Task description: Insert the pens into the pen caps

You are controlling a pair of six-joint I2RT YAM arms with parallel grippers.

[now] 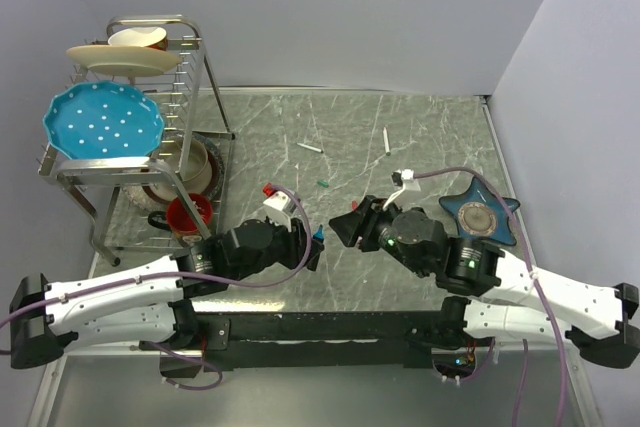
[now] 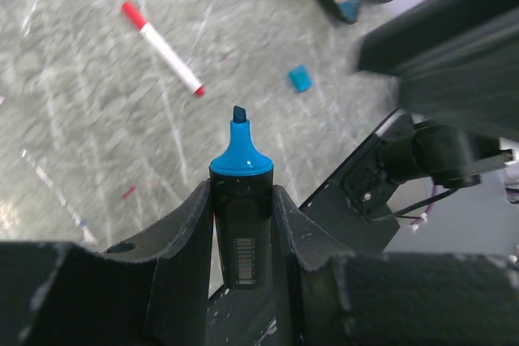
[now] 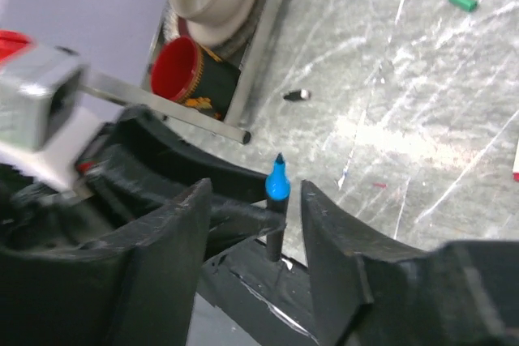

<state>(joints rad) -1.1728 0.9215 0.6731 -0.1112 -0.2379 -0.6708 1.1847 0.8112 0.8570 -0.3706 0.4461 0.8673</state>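
My left gripper is shut on the thick black pen, whose blue tip points up and away, uncapped. From above, that pen sits at the left gripper, close to my right gripper. The right gripper stands open, and the pen's blue tip shows in the gap just beyond its fingers. On the table lie a red-capped white pen, a blue cap, a green cap and a black cap. Two thin white pens lie farther back.
A metal dish rack stands at the back left with a blue plate, bowls and a red cup. A blue star-shaped dish sits behind the right arm. Walls close in the table at the back and right.
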